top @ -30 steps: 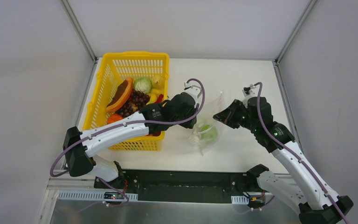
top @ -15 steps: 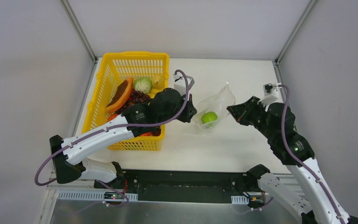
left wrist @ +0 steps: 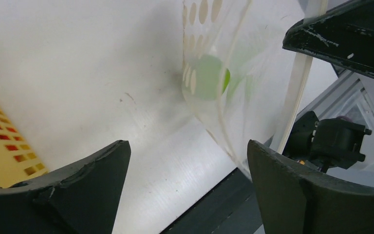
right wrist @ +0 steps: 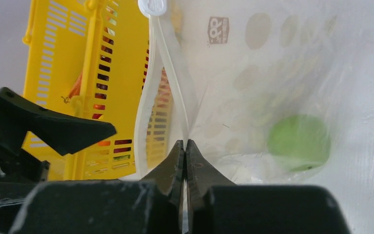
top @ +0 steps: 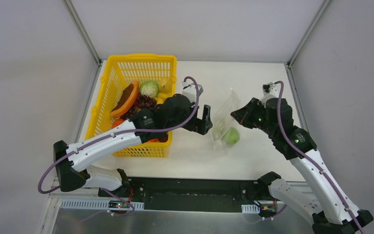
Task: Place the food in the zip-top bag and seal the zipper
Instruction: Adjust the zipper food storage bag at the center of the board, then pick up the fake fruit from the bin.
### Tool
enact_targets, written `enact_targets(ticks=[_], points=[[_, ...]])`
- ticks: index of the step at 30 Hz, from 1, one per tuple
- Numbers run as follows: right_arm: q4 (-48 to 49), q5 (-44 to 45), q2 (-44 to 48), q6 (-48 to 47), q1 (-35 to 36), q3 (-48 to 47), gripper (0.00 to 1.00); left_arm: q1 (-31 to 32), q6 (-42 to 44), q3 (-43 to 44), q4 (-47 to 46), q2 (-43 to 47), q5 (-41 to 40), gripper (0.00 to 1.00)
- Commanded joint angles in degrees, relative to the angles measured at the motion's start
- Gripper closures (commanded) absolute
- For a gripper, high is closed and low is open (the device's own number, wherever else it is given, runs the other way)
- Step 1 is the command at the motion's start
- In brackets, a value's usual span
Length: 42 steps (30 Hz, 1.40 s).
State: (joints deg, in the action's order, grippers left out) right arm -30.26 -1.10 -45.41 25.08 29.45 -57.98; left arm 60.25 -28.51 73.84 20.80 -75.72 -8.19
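Observation:
The zip-top bag (top: 224, 121), clear with white dots, hangs from my right gripper (top: 237, 114), which is shut on its mouth edge. A round green fruit (top: 232, 136) lies inside the bag near its bottom. In the right wrist view my gripper (right wrist: 185, 144) pinches the bag where the two white zipper strips (right wrist: 148, 97) meet, and the green fruit (right wrist: 299, 141) shows through the plastic. My left gripper (top: 205, 119) stands wide open just left of the bag and holds nothing. Its wrist view shows the left gripper (left wrist: 187, 146) over the table with the bag (left wrist: 243, 63) ahead.
The yellow basket (top: 108, 83) sits at the back left, holding more food: a green cabbage (top: 149, 88), purple grapes (top: 143, 102) and an orange papaya half (top: 126, 100). My left arm lies across the basket's near right corner. Side walls close in the table.
My left gripper has opened and let go of the bag. The bag now hangs from the right gripper alone, and the green fruit has slid down toward the near right.

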Motion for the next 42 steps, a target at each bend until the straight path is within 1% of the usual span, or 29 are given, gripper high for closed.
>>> enact_targets(ticks=[1, 5, 14, 18, 20, 22, 29, 31, 35, 39, 42], points=[[4.2, -4.9, -1.0, 2.9, -0.2, 2.8, 1.00, -1.1, 2.4, -2.0, 1.2, 8.2, -4.7, 0.02], [5.5, -6.5, -1.9, 4.0, -0.2, 3.9, 1.00, -3.3, 3.1, -3.0, 5.9, 13.0, -7.1, 0.01], [6.2, -7.7, -2.4, 4.8, -0.2, 5.4, 1.00, -13.3, 0.2, -9.7, 17.5, 24.9, -12.5, 0.01], [6.3, -8.5, -2.9, 4.8, -0.2, 5.4, 1.00, -15.8, -0.6, -11.5, 23.4, 28.5, -16.5, 0.01], [6.4, -8.6, -3.0, 4.9, -0.2, 5.5, 1.00, -17.0, -1.0, -13.0, 25.1, 29.6, -16.4, 0.01], [6.6, -8.5, -2.8, 5.1, -0.3, 5.8, 1.00, -18.4, -1.3, -14.0, 26.4, 29.7, -15.3, 0.01], [6.3, -8.9, -2.4, 5.2, -0.3, 5.7, 1.00, -22.9, -3.1, -15.1, 32.4, 25.5, -15.1, 0.01], [5.9, -9.0, -2.3, 5.2, -0.2, 5.5, 1.00, -25.0, -3.6, -16.1, 33.2, 24.7, -14.5, 0.01], [5.8, -9.0, -1.9, 5.2, -0.2, 5.5, 1.00, -29.4, -4.7, -19.2, 32.5, 24.0, -14.4, 0.01], [5.5, -8.9, -1.7, 5.2, -0.2, 5.5, 1.00, -33.4, -4.6, -22.0, 30.7, 23.4, -11.0, 0.01], [5.4, -8.9, -1.5, 5.1, -0.2, 5.5, 1.00, -36.1, -4.5, -23.8, 29.4, 22.0, -10.6, 0.01]])
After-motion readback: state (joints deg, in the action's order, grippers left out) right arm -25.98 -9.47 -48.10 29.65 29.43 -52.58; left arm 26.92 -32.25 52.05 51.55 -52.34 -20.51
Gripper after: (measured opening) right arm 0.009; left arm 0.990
